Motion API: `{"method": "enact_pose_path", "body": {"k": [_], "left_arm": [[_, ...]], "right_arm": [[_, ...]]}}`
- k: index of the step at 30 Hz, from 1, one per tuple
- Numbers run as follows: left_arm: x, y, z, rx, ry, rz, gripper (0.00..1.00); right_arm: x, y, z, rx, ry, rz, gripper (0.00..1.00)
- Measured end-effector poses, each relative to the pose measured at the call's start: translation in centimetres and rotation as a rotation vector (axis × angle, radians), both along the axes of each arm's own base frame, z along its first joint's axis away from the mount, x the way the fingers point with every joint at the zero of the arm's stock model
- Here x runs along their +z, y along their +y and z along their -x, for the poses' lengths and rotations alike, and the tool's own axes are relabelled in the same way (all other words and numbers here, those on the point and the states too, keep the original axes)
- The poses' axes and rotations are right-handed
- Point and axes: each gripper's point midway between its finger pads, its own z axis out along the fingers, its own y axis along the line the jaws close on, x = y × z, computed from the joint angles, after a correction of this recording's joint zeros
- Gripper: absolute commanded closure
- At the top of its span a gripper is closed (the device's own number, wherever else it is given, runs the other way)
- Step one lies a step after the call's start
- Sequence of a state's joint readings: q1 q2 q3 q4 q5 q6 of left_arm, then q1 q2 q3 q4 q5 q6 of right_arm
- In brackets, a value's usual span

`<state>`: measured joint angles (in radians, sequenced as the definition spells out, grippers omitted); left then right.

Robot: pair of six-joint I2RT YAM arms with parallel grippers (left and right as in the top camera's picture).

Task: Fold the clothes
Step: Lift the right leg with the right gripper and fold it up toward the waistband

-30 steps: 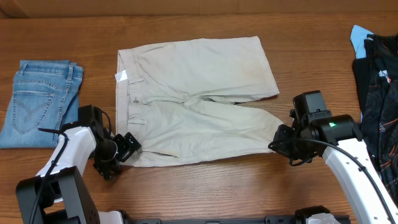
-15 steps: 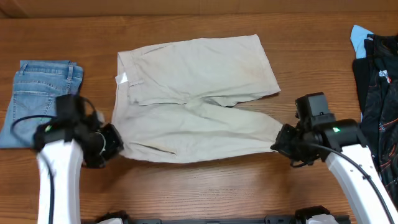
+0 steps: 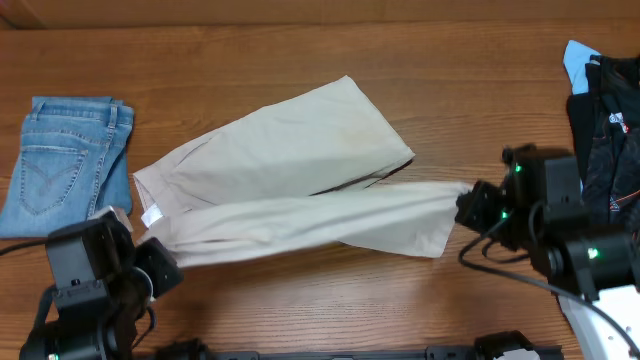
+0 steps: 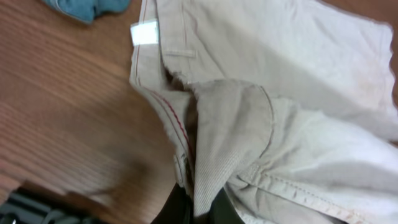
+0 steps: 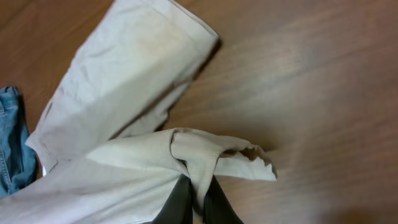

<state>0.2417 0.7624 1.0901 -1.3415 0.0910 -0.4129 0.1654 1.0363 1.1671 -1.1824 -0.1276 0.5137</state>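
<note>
Khaki cotton shorts (image 3: pixel 290 150), pale and faintly stained, strung slantwise between the two pairs of fingers above the wooden counter (image 3: pixel 300 320). Near leg pulled into a band from one pinch to the other; far leg lying flat on the counter beyond both, away from the fingertips. Left fingers (image 4: pixel 179 210) pressed together on a folded corner of the waistband, small white label (image 4: pixel 144 32) just past them on the far side. Right fingers (image 5: pixel 179 202) likewise clamped on the bunched hem of the near leg, hem edge flaring just beyond the tips.

Judged as the first fold: near leg over far leg. Hold both pinches firm, with the band level, neither slack nor overstretched. Carry both ends away together, at one pace, for a landing parallel to the far leg's outer edge. Match hem to hem at the right fingers, waistband to waistband at the left. Lower before letting go; avoid dragging the flat leg askew. Mind the folded blue denim jeans (image 3: pixel 65 165) just outside the left fingers and the black patterned garments (image 3: pixel 605 150) beyond the right.
</note>
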Motion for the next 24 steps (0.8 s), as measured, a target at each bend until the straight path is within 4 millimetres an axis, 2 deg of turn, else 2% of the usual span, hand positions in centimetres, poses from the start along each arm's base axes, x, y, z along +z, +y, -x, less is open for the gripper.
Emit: {"method": "enact_pose_path", "body": {"k": [2, 6, 7, 8, 10, 13, 17, 24], "left_arm": [[0.0, 0.3, -0.8, 0.015, -0.003, 0.002, 0.96], [-1.2, 1.2, -2.6, 0.082, 0.053, 0.019, 0.96], [-1.6, 1.5, -3.0, 0.100, 0.074, 0.022, 0.96], [-2.1, 1.8, -3.7, 0.120, 0.096, 0.027, 0.96], [-2.7, 2.0, -4.5, 0.135, 0.118, 0.032, 0.96], [-4.7, 2.7, -6.7, 0.163, 0.182, 0.048, 0.96], [-6.9, 3.4, -9.0, 0.197, 0.223, 0.057, 0.96], [-11.6, 4.5, -12.3, 0.231, 0.311, 0.052, 0.96]], "right_arm": [[0.3, 0.4, -2.2, 0.038, -0.006, 0.024, 0.96], [-0.7, 1.6, -7.1, 0.133, -0.008, 0.074, 0.96], [-0.7, 1.7, -7.6, 0.139, -0.014, 0.076, 0.96], [-1.3, 2.5, -10.3, 0.188, -0.032, 0.089, 0.96], [-1.9, 3.0, -11.8, 0.212, -0.048, 0.096, 0.96], [-3.4, 3.9, -15.3, 0.259, -0.099, 0.107, 0.96], [-5.3, 4.5, -17.6, 0.293, -0.119, 0.117, 0.96], [-9.3, 5.3, -19.7, 0.338, -0.092, 0.125, 0.96]]}}
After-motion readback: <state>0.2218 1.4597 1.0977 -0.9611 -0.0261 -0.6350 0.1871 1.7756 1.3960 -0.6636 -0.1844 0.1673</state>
